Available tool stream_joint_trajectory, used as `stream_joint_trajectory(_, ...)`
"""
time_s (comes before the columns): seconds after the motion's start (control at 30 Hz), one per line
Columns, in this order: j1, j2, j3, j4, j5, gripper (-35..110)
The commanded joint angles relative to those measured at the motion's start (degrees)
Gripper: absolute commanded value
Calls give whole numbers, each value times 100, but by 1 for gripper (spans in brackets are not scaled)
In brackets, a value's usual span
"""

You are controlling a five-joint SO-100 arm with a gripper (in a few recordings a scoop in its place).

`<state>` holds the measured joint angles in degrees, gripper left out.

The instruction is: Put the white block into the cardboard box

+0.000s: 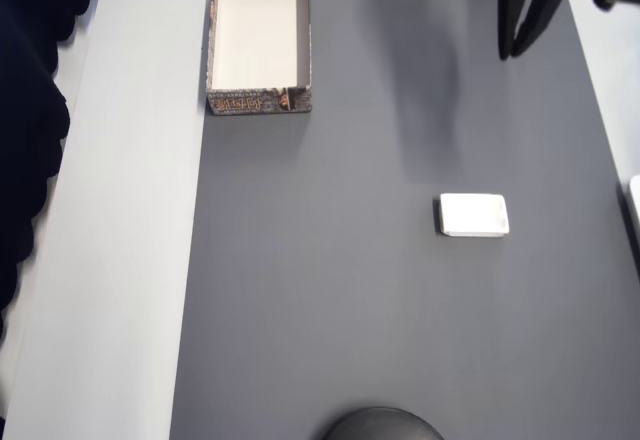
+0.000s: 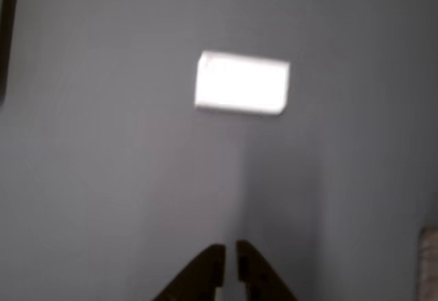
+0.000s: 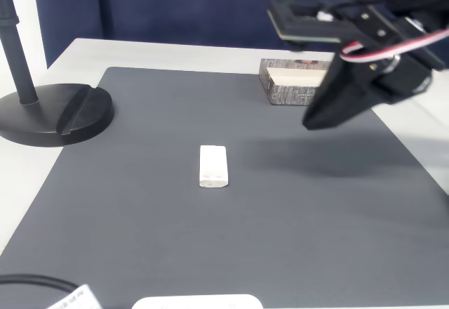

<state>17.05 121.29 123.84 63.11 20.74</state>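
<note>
**Hovering gripper, block free on the mat**

Read the overhead view from left to right. You see a pale table strip (image 1: 120, 210) first, then the dark grey mat (image 1: 330, 290). The box (image 1: 259, 35) sits at the mat's upper left corner, open side up, its cream floor bare and its patterned end wall facing down the picture. The block (image 1: 473, 214) lies flat on the mat right of centre, well apart from the box. The gripper (image 1: 512, 52) enters at the top right, above the block in the picture and clear of it.

In the wrist view, you find the block (image 2: 241, 83) on the mat ahead of the fingertips (image 2: 213, 260), with open mat between. The two tips stand nearly together, a narrow slit between them, holding nothing.

In the fixed view, a black stand base (image 3: 52, 112) rests at the left. The block (image 3: 213, 165) lies mid-mat. The box (image 3: 298, 81) stands at the far edge, partly hidden behind the gripper (image 3: 312, 123), which hangs above the mat with its shadow beneath.
</note>
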Motion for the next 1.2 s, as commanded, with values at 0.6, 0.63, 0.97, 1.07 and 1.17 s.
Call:
stream_joint_trajectory(0.6, 141, -3568, -3938, 510, 18, -2)
stream_joint_trajectory(0.63, 132, -3674, -4017, 571, 18, -2)
stream_joint_trajectory(0.97, 44, -4746, -5194, 1178, 132, -2)
stream_joint_trajectory(1.07, 26, -5045, -5616, 1397, 193, -2)
stream_joint_trajectory(1.17, -9, -5326, -6038, 1670, 202, -2)
